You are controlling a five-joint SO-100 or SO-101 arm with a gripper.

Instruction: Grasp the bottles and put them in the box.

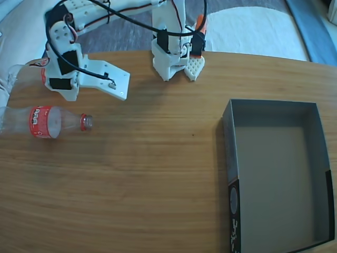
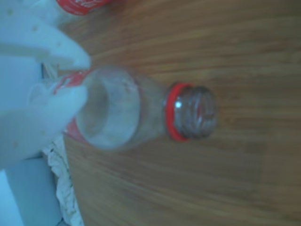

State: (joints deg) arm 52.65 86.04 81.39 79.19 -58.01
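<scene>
The hand (image 2: 77,77) sits at the far left of the bench (image 1: 158,174) in the fixed view, its two white fingers (image 2: 51,44) straddling one bottle (image 2: 131,110) about the label. They look closed onto it, though the wrist view is blurred, so I cannot tell how firm the grip is. The other bottle (image 1: 47,122) lies on its side just beside it, neck toward the box (image 1: 231,137), which stands empty, well apart on the right. To do this well, squeeze squarely across the body — not the tapering shoulder — lift clear of the neighbour, then carry lengthwise over the box.
</scene>
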